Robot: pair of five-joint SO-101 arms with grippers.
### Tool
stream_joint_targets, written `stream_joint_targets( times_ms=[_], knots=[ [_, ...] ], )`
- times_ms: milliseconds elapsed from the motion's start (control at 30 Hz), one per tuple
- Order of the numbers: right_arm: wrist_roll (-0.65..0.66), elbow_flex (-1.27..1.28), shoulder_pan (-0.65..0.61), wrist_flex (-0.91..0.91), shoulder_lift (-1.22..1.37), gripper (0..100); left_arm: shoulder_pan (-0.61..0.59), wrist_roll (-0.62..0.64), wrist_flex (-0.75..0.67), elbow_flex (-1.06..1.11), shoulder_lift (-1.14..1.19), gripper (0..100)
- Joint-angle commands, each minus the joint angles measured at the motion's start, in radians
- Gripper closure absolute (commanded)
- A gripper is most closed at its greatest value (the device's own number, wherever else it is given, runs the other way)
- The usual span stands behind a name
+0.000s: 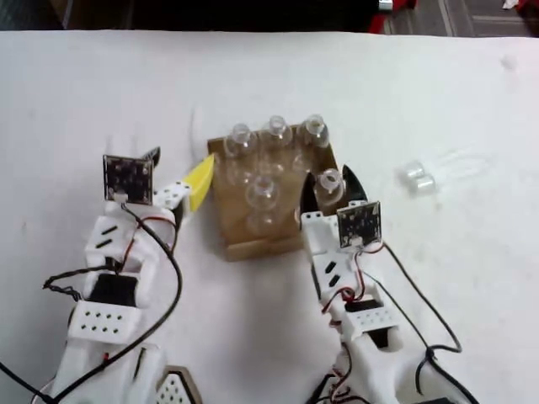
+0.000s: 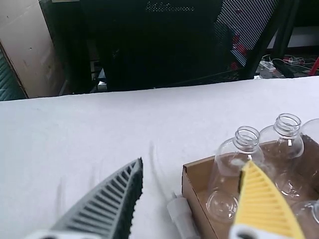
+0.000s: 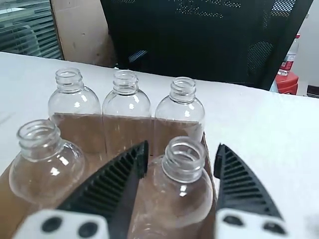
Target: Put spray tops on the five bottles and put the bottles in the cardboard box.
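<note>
We see the cardboard box (image 1: 253, 246) holding all five bottles (image 3: 126, 107) upright, uncapped. Our left gripper (image 2: 193, 163) hangs spread over the box's left wall, grasping nothing; our right gripper (image 1: 328, 178) stands released around one bottle's neck at the box's right edge. The spray tops (image 1: 418, 177) lie well right of the box.

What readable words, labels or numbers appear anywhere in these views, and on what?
None can be read.
The five clear bottles and the cardboard box bear no print.
Any print on the far bottle in the room behind is too small to read.
</note>
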Motion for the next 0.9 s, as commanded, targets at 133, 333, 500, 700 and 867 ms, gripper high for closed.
stream_joint_targets(
  times_ms=[133,333,500,700,867],
  knots=[
    [0.002,0.023,-0.008,0.194,-0.225,68.2,0.01,-0.014,-0.028,-0.009,-0.031,71],
    [-0.071,0.029,0.002,0.38,-0.426,68.0,0.01,-0.014,-0.028,-0.009,-0.031,71],
    [-0.164,0.031,0.053,0.533,-0.61,68.0,0.01,-0.014,-0.028,-0.008,-0.031,71],
    [-0.385,0.032,0.203,0.694,-0.851,68.0,0.01,-0.014,-0.028,-0.008,-0.031,71],
    [-0.457,0.051,0.268,0.832,-1.007,68.0,0.01,-0.014,-0.028,-0.006,-0.031,71]
  ],
)
